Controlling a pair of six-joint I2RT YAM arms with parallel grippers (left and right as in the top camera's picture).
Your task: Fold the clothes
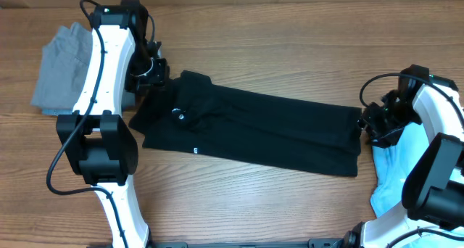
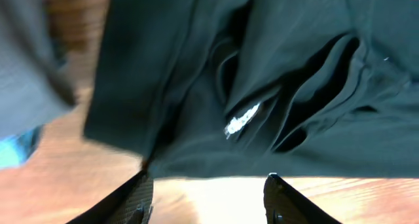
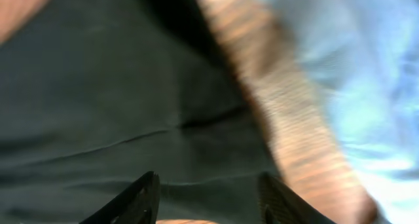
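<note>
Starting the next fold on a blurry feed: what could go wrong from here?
1. The left gripper has its fingers open at the black shirt's bunched, layered end; a pinch may catch only some layers and spoil the fold.
2. The grey garment lies close beside that end and could get snagged.
3. The right gripper hovers at the shirt's other end with the blue tee close by; it might drag the tee along.

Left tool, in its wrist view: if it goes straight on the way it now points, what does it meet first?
Most likely the black shirt, whose creased edge lies just ahead of the open left tool; depth is hard to judge.
</note>
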